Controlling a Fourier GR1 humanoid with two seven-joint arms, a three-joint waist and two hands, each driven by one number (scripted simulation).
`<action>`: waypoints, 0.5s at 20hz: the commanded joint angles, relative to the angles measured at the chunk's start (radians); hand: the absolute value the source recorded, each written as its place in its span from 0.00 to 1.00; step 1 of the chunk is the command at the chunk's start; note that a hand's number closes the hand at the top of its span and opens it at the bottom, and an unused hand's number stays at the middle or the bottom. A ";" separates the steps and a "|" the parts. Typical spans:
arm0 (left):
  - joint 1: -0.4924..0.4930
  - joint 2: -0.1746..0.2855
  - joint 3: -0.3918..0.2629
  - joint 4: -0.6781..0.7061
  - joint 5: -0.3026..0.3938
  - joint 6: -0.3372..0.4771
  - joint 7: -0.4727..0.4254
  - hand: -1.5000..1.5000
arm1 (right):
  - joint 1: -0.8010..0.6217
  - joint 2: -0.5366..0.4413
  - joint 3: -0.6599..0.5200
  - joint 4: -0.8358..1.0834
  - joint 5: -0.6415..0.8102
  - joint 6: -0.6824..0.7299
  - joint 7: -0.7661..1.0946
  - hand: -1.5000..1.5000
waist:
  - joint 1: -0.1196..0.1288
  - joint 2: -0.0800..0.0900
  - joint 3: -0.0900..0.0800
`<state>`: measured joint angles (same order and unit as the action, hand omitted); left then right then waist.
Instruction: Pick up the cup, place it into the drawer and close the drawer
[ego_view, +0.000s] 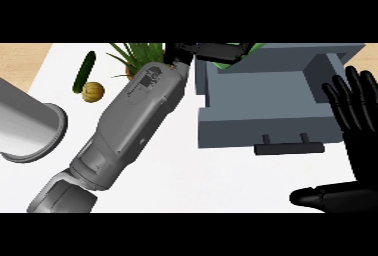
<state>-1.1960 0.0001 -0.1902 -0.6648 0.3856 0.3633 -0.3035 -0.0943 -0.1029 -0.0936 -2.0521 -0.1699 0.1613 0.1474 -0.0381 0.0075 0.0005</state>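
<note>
The grey drawer stands pulled open on the white counter, its dark handle facing me. My left forearm stretches diagonally up to the drawer's far left corner. There my left hand is curled round a green cup, which shows only in slivers between the black fingers. The cup hangs over the drawer's back edge. My right hand rests open at the right edge, fingers up, beside the drawer's right wall.
A leafy potted plant stands just left of my left hand. A cucumber and a small tan round vegetable lie further left. A large grey cylinder lies at the left edge.
</note>
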 joint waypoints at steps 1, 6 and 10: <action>-0.043 0.000 -0.047 0.129 0.074 0.007 -0.055 1.00 | 0.007 0.024 0.025 -0.016 0.003 -0.011 0.004 0.00 | -0.014 0.003 0.000; -0.093 0.000 -0.160 0.199 0.135 0.046 -0.059 1.00 | -0.025 -0.013 -0.010 0.037 -0.024 0.022 -0.007 0.00 | -0.032 0.007 0.001; -0.126 0.000 -0.201 0.271 0.143 0.011 -0.062 1.00 | -0.051 -0.007 0.000 0.055 -0.011 0.019 -0.021 0.00 | -0.037 0.012 0.001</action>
<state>-1.2831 0.0000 -0.3592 -0.4714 0.5120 0.3967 -0.3540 -0.1190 -0.1023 -0.0888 -2.0047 -0.1739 0.1773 0.1208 -0.0685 0.0154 0.0012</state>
